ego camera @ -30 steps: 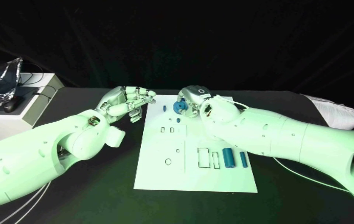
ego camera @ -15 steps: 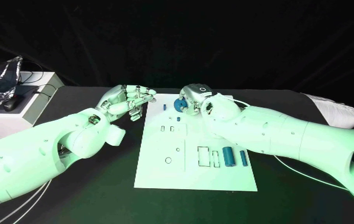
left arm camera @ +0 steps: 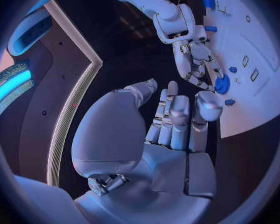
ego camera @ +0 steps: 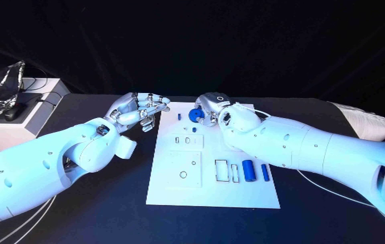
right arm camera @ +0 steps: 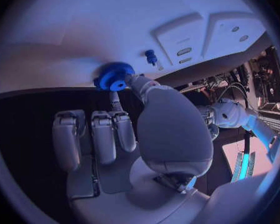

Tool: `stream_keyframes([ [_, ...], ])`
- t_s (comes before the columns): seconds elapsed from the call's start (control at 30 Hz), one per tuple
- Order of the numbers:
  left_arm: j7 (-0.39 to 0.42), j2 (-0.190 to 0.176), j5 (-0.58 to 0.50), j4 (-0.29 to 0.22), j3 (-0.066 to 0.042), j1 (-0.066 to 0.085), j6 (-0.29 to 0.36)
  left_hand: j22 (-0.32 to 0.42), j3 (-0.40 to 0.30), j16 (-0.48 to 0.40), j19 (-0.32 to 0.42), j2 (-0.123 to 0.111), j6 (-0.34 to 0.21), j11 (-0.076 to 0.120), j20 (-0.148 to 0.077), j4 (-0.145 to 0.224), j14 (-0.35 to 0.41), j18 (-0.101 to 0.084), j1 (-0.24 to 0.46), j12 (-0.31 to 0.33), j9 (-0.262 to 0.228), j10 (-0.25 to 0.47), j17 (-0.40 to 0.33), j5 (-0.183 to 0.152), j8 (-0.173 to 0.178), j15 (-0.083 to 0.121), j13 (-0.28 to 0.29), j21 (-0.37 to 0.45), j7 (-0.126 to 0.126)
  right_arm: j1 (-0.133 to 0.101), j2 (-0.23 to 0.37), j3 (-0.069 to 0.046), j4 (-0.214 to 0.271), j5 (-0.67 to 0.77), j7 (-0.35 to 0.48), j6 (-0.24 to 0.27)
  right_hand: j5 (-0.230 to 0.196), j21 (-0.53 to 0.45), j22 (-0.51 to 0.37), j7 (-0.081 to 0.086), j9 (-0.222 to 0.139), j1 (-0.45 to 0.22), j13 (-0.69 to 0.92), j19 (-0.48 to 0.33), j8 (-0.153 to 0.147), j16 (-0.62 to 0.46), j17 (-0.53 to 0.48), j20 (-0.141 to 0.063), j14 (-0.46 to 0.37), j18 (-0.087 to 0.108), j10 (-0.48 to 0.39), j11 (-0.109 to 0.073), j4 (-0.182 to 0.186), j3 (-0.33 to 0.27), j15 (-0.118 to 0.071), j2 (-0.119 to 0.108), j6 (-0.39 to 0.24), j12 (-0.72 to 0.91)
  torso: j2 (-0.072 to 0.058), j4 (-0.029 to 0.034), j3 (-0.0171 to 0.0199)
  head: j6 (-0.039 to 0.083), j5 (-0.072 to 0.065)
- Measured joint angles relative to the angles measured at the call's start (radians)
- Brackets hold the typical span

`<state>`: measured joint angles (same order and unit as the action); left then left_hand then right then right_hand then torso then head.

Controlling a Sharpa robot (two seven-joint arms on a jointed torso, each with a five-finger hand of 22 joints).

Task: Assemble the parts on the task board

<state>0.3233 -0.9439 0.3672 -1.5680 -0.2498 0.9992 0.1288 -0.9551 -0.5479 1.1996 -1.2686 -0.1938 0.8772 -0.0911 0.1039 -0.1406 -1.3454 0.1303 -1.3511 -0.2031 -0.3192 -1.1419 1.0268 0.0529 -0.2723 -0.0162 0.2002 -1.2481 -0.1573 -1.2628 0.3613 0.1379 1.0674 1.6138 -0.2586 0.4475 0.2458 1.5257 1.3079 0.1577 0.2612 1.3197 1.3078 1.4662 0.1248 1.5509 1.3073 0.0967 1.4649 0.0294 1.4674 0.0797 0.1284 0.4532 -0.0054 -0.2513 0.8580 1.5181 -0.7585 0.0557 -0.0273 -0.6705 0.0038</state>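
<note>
The right hand (ego camera: 210, 110) pinched the blue round part (ego camera: 196, 115) at the task board (ego camera: 212, 194)'s far end; two blue cylinders (ego camera: 248, 170) lay unplaced, so most assembly remained. The left hand (ego camera: 141, 110) hovered curled, holding nothing.

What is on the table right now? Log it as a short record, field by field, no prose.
Surface: black table
Board: flat white rectangular task board, lying between the arms
Left robot hand: beside the board's far left corner, fingers curled, holding nothing
Right robot hand: at the board's far end, fingertips against the round blue gear-like part
Small blue peg: standing in the board near the round part
Two blue cylinders: lying side by side near the board's right edge
Off-board: white box at the table's left
</note>
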Motion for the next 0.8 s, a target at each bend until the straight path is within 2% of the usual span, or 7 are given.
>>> stream_keyframes([
  [0.07,0.000,0.000,0.000,0.000,0.000,0.000,0.000,0.000,0.000,0.000,0.000,0.000,0.000,0.000,0.000,0.000,0.000,0.000,0.000,0.000,0.000,0.000,0.000,0.000,0.000,0.000,0.000,0.000,0.000,0.002,0.001,0.001,-0.003,-0.006,0.002,-0.005,0.000,0.000,0.000,0.000,-0.006,-0.014,0.000,0.000,-0.012,0.000,0.000,0.000,0.000,0.000,-0.001,-0.001,0.013,-0.046,0.000,0.010,-0.016,-0.002,0.000,0.0000,0.0000,0.000,0.000],
  [0.1,0.000,0.000,0.000,0.000,0.000,0.000,0.000,0.000,0.000,0.000,0.000,0.000,0.000,0.000,0.000,0.000,0.000,0.000,0.000,0.000,0.000,0.000,0.000,0.000,0.000,0.000,0.000,0.000,0.000,0.002,0.002,0.001,-0.004,-0.011,0.004,-0.009,0.013,0.000,0.000,0.000,-0.007,-0.047,0.000,0.000,-0.013,0.000,0.000,0.000,0.000,0.000,-0.001,-0.001,0.044,-0.093,0.000,0.019,-0.016,-0.002,0.000,0.0000,0.0000,-0.001,0.000],
  [0.17,0.000,0.000,0.000,0.000,0.000,0.000,0.000,0.000,0.000,0.000,0.000,0.000,-0.004,0.000,0.000,0.000,0.000,0.000,0.000,0.000,0.000,0.000,0.000,0.000,0.000,0.000,0.001,0.000,-0.004,0.002,0.003,0.001,-0.004,-0.020,0.008,-0.016,0.055,0.000,0.000,0.005,-0.009,-0.086,0.000,0.000,-0.013,0.000,0.000,0.000,0.000,0.000,-0.001,-0.001,0.096,-0.149,0.000,0.038,-0.011,-0.006,0.000,0.0001,0.0000,-0.001,0.000],
  [0.23,0.000,-0.001,0.000,0.000,0.000,0.000,0.000,-0.001,0.000,0.000,0.000,0.000,-0.004,0.000,0.000,0.000,0.000,0.000,0.000,0.000,0.000,0.000,0.000,0.000,0.000,0.000,0.001,0.000,-0.004,0.001,0.005,0.000,-0.003,-0.031,0.014,-0.024,0.087,0.000,0.000,0.012,-0.009,-0.116,0.000,0.000,-0.013,0.000,0.000,0.000,0.002,0.000,-0.001,-0.001,0.140,-0.179,0.002,0.053,-0.001,-0.006,0.001,0.0003,0.0000,-0.002,0.000],
  [0.27,0.000,-0.001,0.000,0.000,0.000,0.000,0.000,-0.001,0.000,0.000,0.000,0.000,-0.004,0.000,0.000,0.000,0.000,0.000,0.000,0.000,0.000,0.000,0.000,0.000,0.000,0.000,0.001,0.000,-0.004,0.001,0.006,0.000,-0.002,-0.036,0.017,-0.027,0.091,0.000,0.000,0.012,-0.009,-0.122,0.000,0.000,-0.013,0.000,0.000,0.000,0.003,0.000,-0.001,-0.001,0.151,-0.184,0.003,0.058,0.006,-0.006,0.001,0.0003,0.0000,-0.002,0.000],
  [0.57,-0.001,-0.003,0.000,0.000,0.000,0.000,0.000,-0.001,0.000,0.000,0.000,0.000,-0.004,0.000,0.000,0.000,0.000,0.000,0.000,0.000,0.000,0.000,0.000,0.000,0.000,0.000,0.001,0.000,-0.004,-0.001,0.023,-0.001,0.007,-0.067,0.037,-0.044,0.093,0.000,0.000,0.009,-0.008,-0.127,0.000,0.000,-0.006,0.000,0.000,0.000,0.003,0.000,-0.001,-0.001,0.156,-0.180,0.003,0.065,0.029,-0.002,0.001,-0.0005,0.0005,-0.003,0.002],
  [0.8,-0.001,-0.004,0.000,0.000,0.000,0.000,0.000,-0.002,0.000,0.000,0.000,0.003,-0.004,0.000,0.000,0.000,0.000,0.000,0.003,-0.005,0.000,0.000,0.000,0.000,0.000,0.000,0.001,0.000,-0.004,0.000,0.050,0.000,0.018,-0.077,0.040,-0.039,0.103,0.000,0.000,0.007,-0.005,-0.106,0.000,0.000,-0.001,0.000,0.000,0.000,0.003,0.000,-0.001,-0.001,0.149,-0.146,0.003,0.086,0.047,-0.001,0.000,0.0000,0.0007,-0.002,0.001],
])
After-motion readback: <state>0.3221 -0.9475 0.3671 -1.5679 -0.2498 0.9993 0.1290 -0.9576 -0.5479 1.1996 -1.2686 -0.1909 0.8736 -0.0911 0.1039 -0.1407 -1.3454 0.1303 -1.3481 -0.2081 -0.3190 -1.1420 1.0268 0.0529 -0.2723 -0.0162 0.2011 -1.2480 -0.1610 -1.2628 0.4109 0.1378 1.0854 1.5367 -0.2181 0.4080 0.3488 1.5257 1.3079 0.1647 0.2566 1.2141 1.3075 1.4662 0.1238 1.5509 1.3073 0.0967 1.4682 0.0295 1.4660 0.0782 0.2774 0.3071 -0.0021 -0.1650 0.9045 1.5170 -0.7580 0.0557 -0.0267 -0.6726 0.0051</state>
